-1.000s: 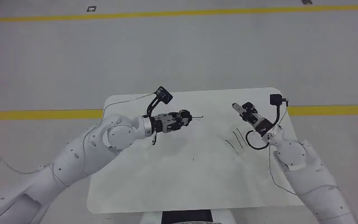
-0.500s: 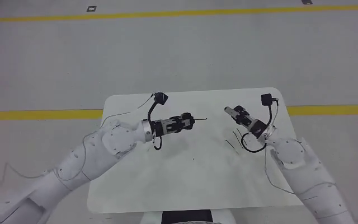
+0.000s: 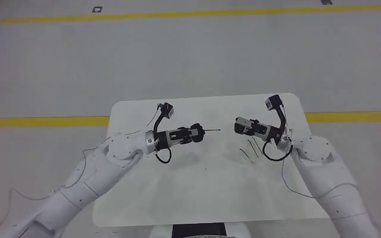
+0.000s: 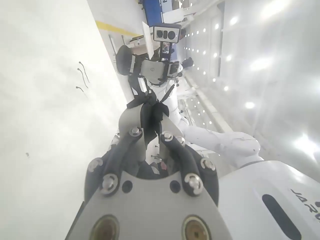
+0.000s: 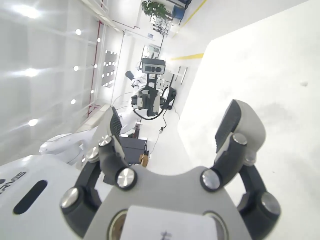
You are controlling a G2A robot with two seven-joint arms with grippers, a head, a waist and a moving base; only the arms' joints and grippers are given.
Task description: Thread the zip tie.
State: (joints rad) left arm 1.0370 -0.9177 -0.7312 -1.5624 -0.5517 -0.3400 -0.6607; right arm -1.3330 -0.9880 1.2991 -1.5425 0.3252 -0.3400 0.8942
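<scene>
Zip tie (image 3: pixel 212 129) is clamped in the left gripper (image 3: pixel 201 132) over the middle of the table (image 3: pixel 178 190), its head end pointing at the right gripper (image 3: pixel 237 126), which hangs wide open over the table's right part, clear of the head. Spare ties (image 3: pixel 253 147) lie on the table's right part. Pick-up looks done; feeding the tail through the head remains, I judge.

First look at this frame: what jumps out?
The left end effector is shut on a black zip tie, whose head end points across the middle of the white table at the right end effector. That one is open and faces it, with a gap between them. Three loose zip ties lie on the table near the right arm.
</scene>
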